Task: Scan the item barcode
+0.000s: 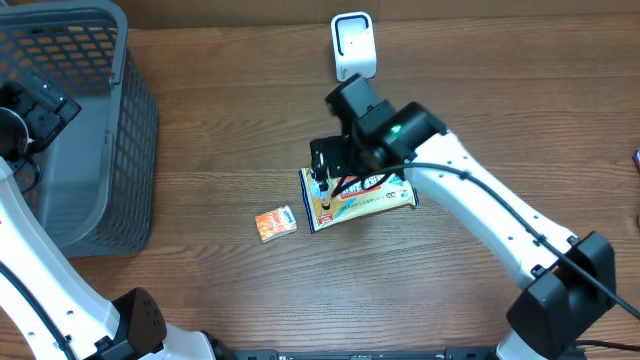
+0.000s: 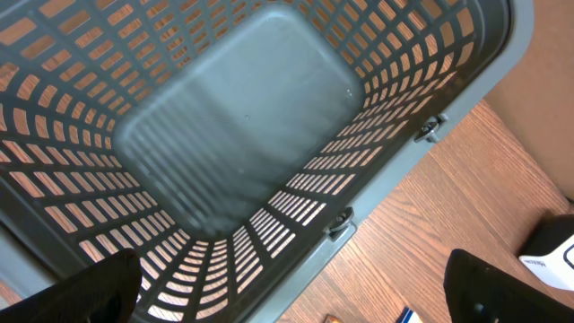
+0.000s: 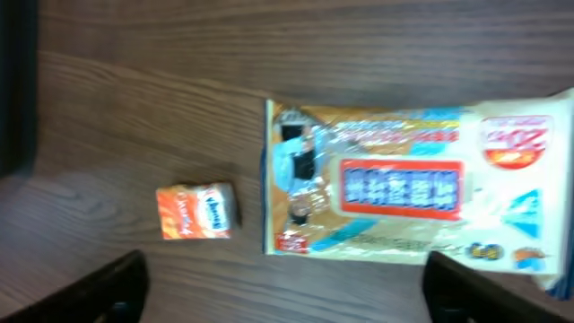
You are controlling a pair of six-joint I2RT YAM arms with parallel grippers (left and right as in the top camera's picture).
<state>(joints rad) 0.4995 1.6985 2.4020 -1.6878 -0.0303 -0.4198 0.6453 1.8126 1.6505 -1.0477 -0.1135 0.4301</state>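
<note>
A yellow and blue snack packet [image 1: 375,197] [image 3: 404,184] lies flat on the wooden table, printed side up. My right gripper [image 1: 323,178] [image 3: 285,292] hangs high above its left end, open, with nothing between the fingers. A small orange packet [image 1: 275,222] [image 3: 195,212] lies to the left of the larger one. The white barcode scanner [image 1: 353,45] [image 2: 552,256] stands at the back of the table. My left gripper [image 1: 40,110] [image 2: 291,292] is open and empty over the grey basket. No barcode shows on either packet.
The grey plastic mesh basket [image 1: 140,130] [image 2: 242,117] fills the left side of the table and holds nothing that I can see. Bare wood lies between the packets and the scanner.
</note>
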